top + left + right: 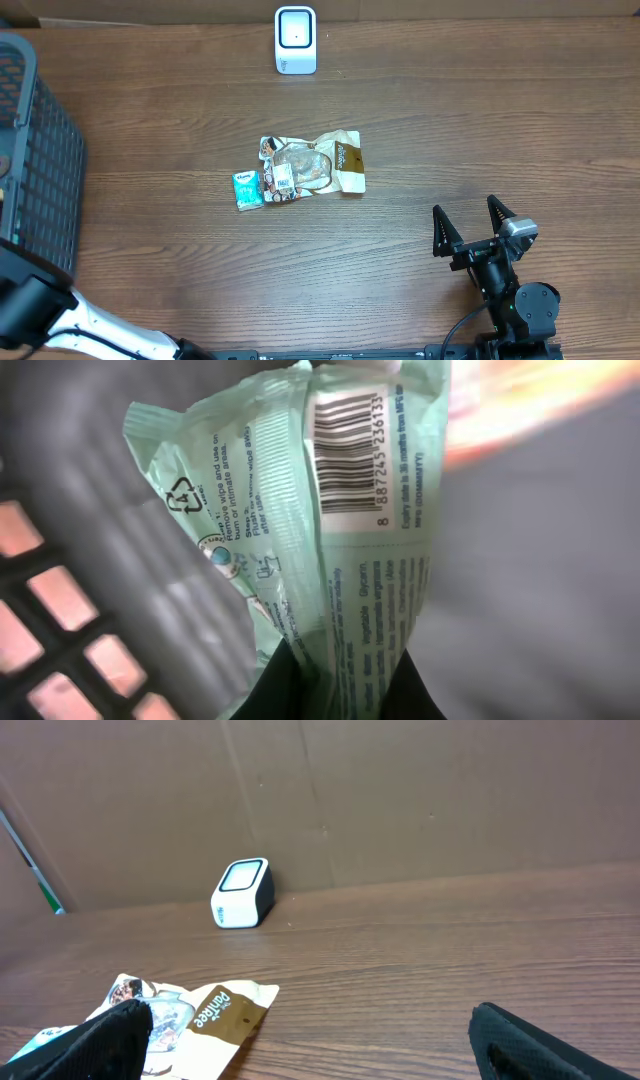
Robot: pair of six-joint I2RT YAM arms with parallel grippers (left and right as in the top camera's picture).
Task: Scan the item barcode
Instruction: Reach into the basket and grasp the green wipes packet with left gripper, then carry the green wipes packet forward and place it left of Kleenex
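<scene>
In the left wrist view my left gripper (345, 665) is shut on the lower end of a pale green wipes packet (300, 530), the item. The packet stands upright, and its black barcode (350, 455) on the upper part faces the camera. Dark basket mesh (60, 610) lies close behind it on the left. The overhead view shows only the left arm (40, 310) at the bottom left beside the basket (45, 160); the gripper itself is hidden there. The white scanner (295, 40) stands at the table's far middle edge. My right gripper (470, 225) rests open at the front right, holding nothing.
A brown and white snack bag (320, 165) and a small teal tissue pack (248, 189) lie together mid-table. From the right wrist, the snack bag (215, 1010) is at lower left and the scanner (243, 892) sits against the cardboard back wall.
</scene>
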